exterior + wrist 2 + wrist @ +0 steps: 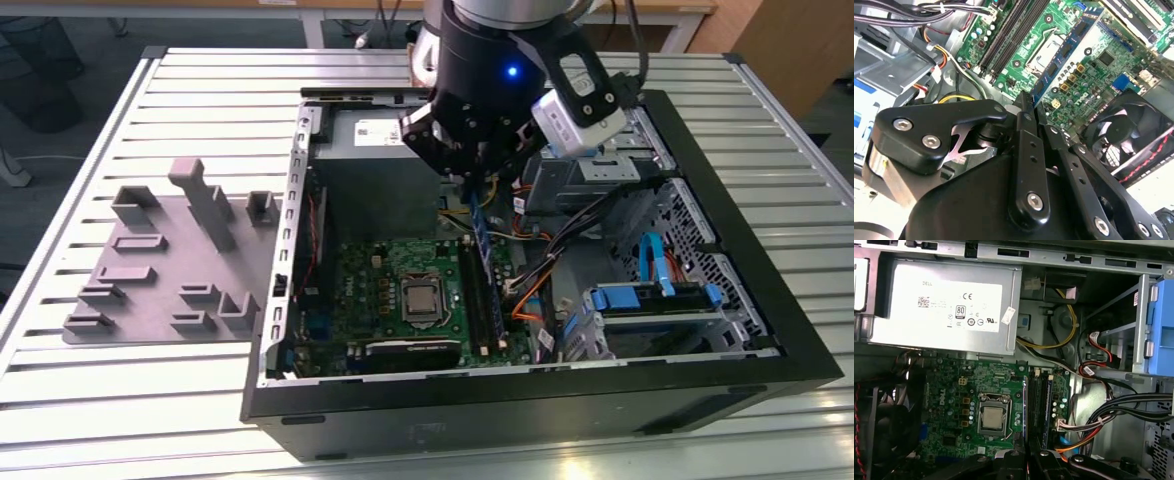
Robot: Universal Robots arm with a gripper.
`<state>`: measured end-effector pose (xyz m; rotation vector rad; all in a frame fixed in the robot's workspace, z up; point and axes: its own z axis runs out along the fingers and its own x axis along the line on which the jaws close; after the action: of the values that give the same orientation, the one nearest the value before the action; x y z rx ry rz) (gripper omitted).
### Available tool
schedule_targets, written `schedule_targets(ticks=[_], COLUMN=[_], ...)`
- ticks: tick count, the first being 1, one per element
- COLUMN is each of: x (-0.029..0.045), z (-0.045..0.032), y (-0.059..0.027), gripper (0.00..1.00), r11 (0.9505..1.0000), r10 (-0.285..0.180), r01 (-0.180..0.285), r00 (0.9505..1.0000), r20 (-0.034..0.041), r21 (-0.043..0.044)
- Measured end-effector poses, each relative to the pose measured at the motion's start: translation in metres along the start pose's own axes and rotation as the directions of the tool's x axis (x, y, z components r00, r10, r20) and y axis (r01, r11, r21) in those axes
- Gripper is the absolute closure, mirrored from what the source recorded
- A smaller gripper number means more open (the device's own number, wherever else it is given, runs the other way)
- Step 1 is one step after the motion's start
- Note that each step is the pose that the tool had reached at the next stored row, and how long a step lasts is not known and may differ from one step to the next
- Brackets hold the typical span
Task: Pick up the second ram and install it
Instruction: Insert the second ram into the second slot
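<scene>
The second ram (pixel 1069 50) is a slim blue board with dark chips, clamped edge-on in my gripper (pixel 1035 107), which is shut on one end of it. In the exterior view the second ram (pixel 486 265) reaches down from the gripper (pixel 475 185) into the open computer case, along the dark memory slots (pixel 470 300) beside the processor. I cannot tell whether its lower edge touches a slot. The memory slots (pixel 1036 405) lie straight ahead of the fingers (pixel 1013 461) in the first wrist view, on the green motherboard (pixel 954 405).
The black case wall (pixel 534 395) encloses the motherboard (pixel 367 275), the grey power supply (pixel 949 305), a fan (pixel 1126 135), cable bundles (pixel 587 225) and blue drive bays (pixel 654 300). A grey holder tray (pixel 174 260) lies on the slatted table at the exterior view's left.
</scene>
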<state>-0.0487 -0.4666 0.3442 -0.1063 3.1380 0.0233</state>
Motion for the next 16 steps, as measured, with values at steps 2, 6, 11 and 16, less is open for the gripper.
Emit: schedule_targets(ticks=[2,6,11,16], x=[-0.0012,-0.0012,-0.0012,-0.0016], z=[0.0038,0.0102,0.0191,0.0283], y=[-0.0001,-0.0003,-0.0005,-0.0006], gripper=[0.86,0.86,0.86,0.86], r11=[1.0000,1.0000,1.0000,0.9999], r10=[0.007,0.008,0.008,0.016], r01=[-0.007,-0.008,-0.008,-0.016], r00=[1.0000,1.0000,1.0000,0.9999], r20=[0.0001,0.0003,0.0004,0.0004], r21=[0.0000,0.0027,0.0028,0.0023])
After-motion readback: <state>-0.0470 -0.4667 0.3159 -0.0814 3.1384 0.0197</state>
